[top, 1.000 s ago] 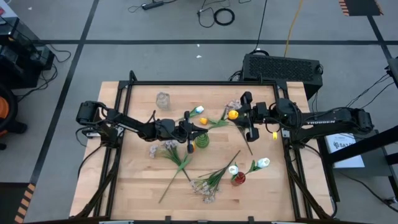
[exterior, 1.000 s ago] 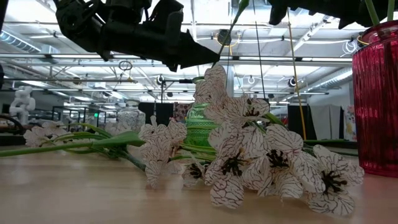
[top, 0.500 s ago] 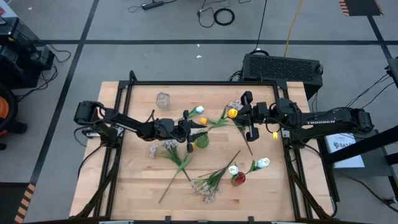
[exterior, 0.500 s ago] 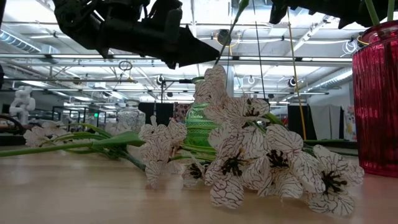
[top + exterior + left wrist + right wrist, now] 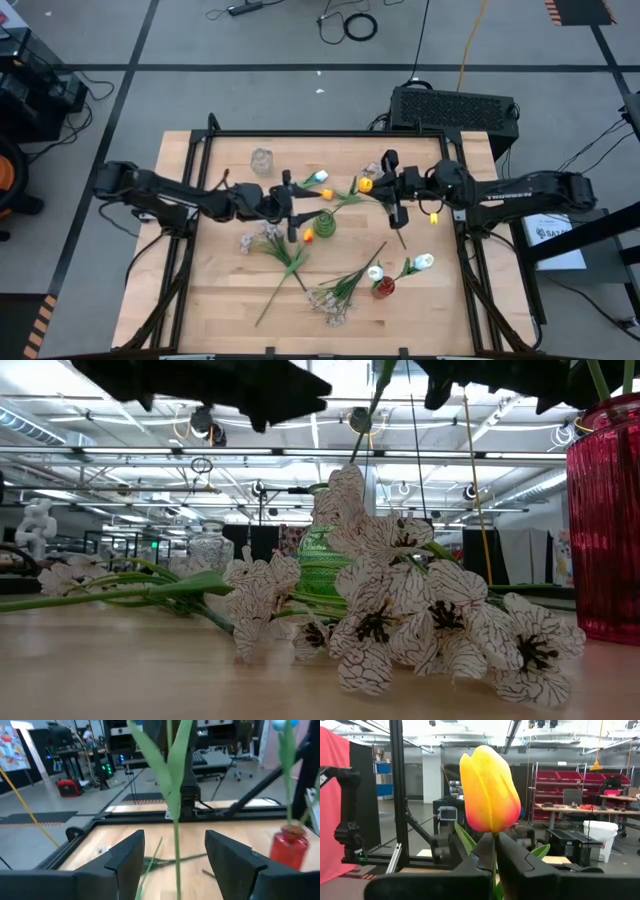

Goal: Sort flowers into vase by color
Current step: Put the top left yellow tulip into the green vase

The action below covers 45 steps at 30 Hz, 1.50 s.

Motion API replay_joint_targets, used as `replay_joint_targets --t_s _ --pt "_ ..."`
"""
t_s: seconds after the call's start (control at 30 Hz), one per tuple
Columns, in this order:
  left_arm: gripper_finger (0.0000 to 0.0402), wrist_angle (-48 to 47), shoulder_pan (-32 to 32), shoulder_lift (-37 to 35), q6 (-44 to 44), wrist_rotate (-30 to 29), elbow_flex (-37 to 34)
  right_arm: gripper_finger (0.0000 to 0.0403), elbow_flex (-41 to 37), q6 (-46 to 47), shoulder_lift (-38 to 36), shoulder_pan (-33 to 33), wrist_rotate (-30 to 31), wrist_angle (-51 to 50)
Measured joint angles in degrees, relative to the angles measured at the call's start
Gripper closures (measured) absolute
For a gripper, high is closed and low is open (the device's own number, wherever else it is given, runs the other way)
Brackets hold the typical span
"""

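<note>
My right gripper (image 5: 385, 187) is just right of the table's centre, shut on an orange-yellow tulip (image 5: 366, 184) whose head (image 5: 490, 790) shows just past the fingertips. My left gripper (image 5: 290, 206) is open left of the green vase (image 5: 326, 226). An upright green stem (image 5: 176, 845) shows between its spread fingers, untouched. More tulip heads (image 5: 322, 178) show above the green vase. The red vase (image 5: 383, 287) holds white tulips (image 5: 424, 262). Pale blossom sprays (image 5: 262, 240) lie on the wood by their stems and blooms. My right gripper pinches the tulip's stem (image 5: 493, 847) between its two fingers, right under the head. The fingers come level from the table's right. The rest of the stem is hidden behind the fingers in the wrist view.
A clear glass vase (image 5: 262, 160) stands far left of centre. Another pale spray (image 5: 330, 298) lies near the red vase, filling the low view's foreground (image 5: 400, 610). A further spray (image 5: 372, 169) lies at the far right. The table frame's black rails (image 5: 200, 160) border the wood.
My left gripper has opened, let go of the stem and drawn back toward the table's left edge; the flower stays standing in the green vase. My right gripper has shifted a little toward the table's left with the orange-yellow tulip.
</note>
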Motion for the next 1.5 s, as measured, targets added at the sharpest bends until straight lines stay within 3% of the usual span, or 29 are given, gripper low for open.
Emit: replay_joint_targets --t_s 0.23,0.5,0.8,1.3,1.5 --pt "0.0185 -18.6 -1.0 -8.0 -2.7 0.0 0.0 0.0399 0.0 0.0 3.0 0.0 0.0 1.9" --pt "0.0185 -30.3 -1.0 -6.7 -6.7 0.2 0.0 0.0399 0.0 0.0 6.4 -0.3 0.0 3.5" --pt "0.0185 -32.1 -1.0 -1.9 -8.9 4.7 0.0 0.0399 0.0 0.0 8.7 -1.7 0.0 4.1" --pt "0.0185 -31.2 -0.8 5.1 -9.1 6.3 0.0 0.0398 0.0 -0.5 8.8 -1.7 -3.3 3.0" --pt "0.0185 -31.1 -0.8 6.1 -8.6 6.3 0.0 0.0359 0.0 -0.6 8.8 -1.7 -5.1 2.2"
